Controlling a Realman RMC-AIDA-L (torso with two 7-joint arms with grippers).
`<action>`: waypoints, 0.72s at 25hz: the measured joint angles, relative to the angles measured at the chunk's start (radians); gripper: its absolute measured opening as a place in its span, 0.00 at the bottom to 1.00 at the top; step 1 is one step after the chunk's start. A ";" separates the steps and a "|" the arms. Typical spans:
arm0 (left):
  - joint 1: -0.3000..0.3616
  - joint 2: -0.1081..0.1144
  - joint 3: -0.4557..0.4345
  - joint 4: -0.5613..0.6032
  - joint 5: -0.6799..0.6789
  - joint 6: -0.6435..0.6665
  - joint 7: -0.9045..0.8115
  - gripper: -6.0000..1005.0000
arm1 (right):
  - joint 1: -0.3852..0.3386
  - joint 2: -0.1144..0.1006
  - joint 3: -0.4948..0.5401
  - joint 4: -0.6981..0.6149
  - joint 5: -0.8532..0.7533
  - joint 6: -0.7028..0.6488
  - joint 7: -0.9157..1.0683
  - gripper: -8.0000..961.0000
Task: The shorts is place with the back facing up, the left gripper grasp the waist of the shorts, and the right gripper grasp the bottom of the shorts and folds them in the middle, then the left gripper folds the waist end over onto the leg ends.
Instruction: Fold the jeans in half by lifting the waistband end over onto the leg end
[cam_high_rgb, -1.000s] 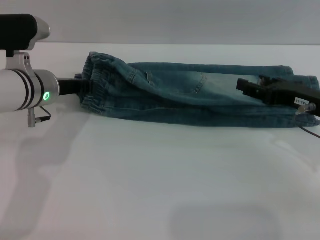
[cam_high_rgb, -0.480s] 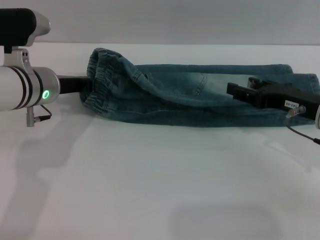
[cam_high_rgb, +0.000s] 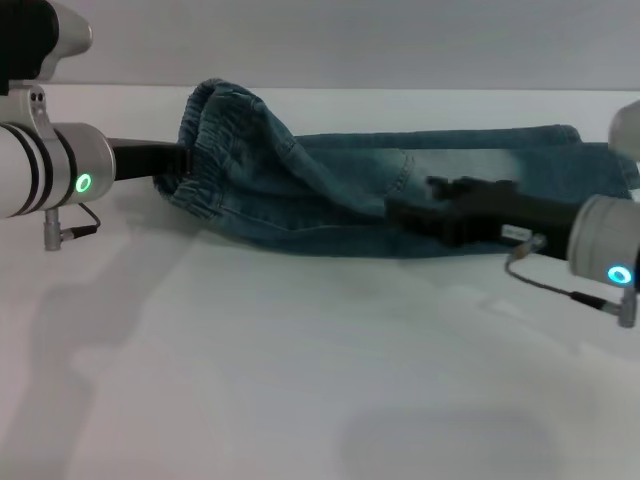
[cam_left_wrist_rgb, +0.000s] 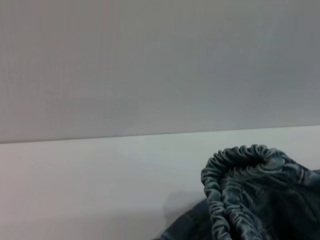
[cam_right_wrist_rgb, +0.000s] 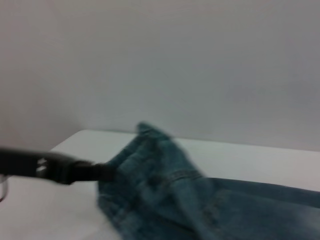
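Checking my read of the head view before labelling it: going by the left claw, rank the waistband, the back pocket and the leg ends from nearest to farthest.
1. Waistband: bunched up at the left claw, on the left.
2. Back pocket: mid-shorts, just beyond the right claw.
3. Leg ends: far right of the shorts, behind the right arm.

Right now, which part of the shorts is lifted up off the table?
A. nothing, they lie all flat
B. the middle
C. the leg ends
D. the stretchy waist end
D: the gathered waist of the shorts is bunched and raised at the left gripper, while the leg ends lie flat on the table.
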 joint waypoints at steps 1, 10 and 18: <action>0.005 0.000 0.000 -0.011 0.000 -0.006 0.000 0.08 | 0.005 0.000 -0.014 -0.003 0.000 0.002 -0.001 0.63; 0.034 0.000 0.001 -0.084 -0.003 -0.041 0.000 0.08 | 0.052 -0.001 -0.081 0.006 0.001 -0.003 -0.003 0.63; 0.034 0.000 0.002 -0.117 -0.005 -0.058 0.000 0.08 | 0.152 0.001 -0.074 0.118 0.015 -0.011 -0.003 0.33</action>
